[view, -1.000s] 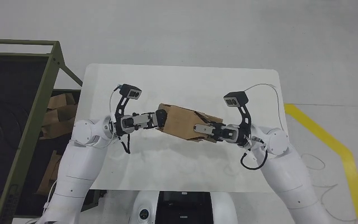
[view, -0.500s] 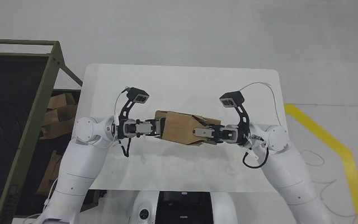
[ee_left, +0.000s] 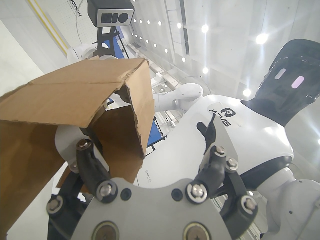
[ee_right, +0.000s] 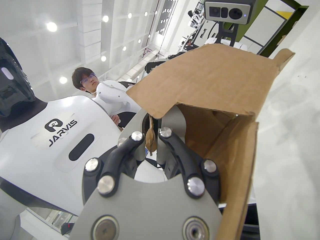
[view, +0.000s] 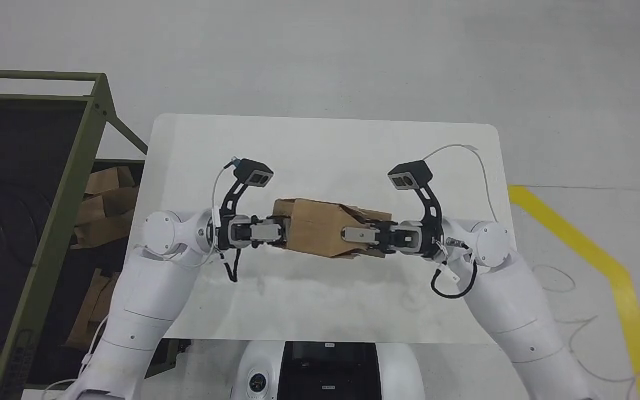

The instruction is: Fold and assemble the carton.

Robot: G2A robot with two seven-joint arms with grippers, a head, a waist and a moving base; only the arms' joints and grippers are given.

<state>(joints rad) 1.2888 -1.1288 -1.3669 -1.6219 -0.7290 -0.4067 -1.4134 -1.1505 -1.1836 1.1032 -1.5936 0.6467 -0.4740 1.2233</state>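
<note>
Carton (view: 320, 228) swung level, creased brown cardboard, ragged open flaps

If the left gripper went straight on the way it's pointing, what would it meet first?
The carton: the left gripper points straight into its near end and seems to be touching it.

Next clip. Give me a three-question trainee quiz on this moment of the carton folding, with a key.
1. True or false: the carton lies untouched at the far edge of the table.
2. Which one is clamped on a flap of the carton? A) left gripper B) right gripper C) neither
3. Fill in: the left gripper's fingers stand ___ (open or shut).
Key: 1 false; 2 B; 3 open.
</note>
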